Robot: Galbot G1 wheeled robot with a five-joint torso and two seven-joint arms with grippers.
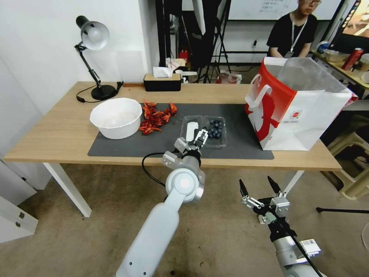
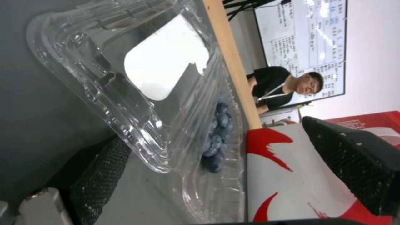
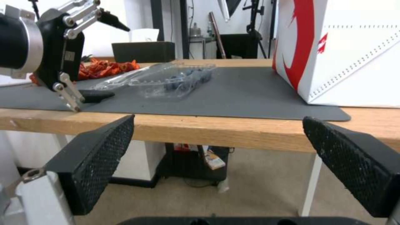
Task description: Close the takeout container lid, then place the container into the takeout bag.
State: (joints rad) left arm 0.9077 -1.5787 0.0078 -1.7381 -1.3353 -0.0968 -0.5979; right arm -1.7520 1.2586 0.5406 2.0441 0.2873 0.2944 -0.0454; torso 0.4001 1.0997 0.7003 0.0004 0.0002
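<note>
Clear plastic hinged takeout container (image 1: pixel 204 131) lies open, long axis across the desk (image 1: pixel 57 134).
Left gripper (image 1: pixel 195 141) fingers (image 2: pixel 100 175) spread wide around the labelled lid (image 2: pixel 137 81); right gripper (image 1: pixel 259 189) is held open in front of the desk.

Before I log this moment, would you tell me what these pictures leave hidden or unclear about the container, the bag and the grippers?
- Head view: the left gripper covers the near edge of the lid; contact unclear.
- Left wrist view: the container runs off the frame edge, so its near corner is cut off.
- Head view: the inside of the bag is hidden by its own walls.
- Right wrist view: the right gripper is held in front of the table, open.
</note>
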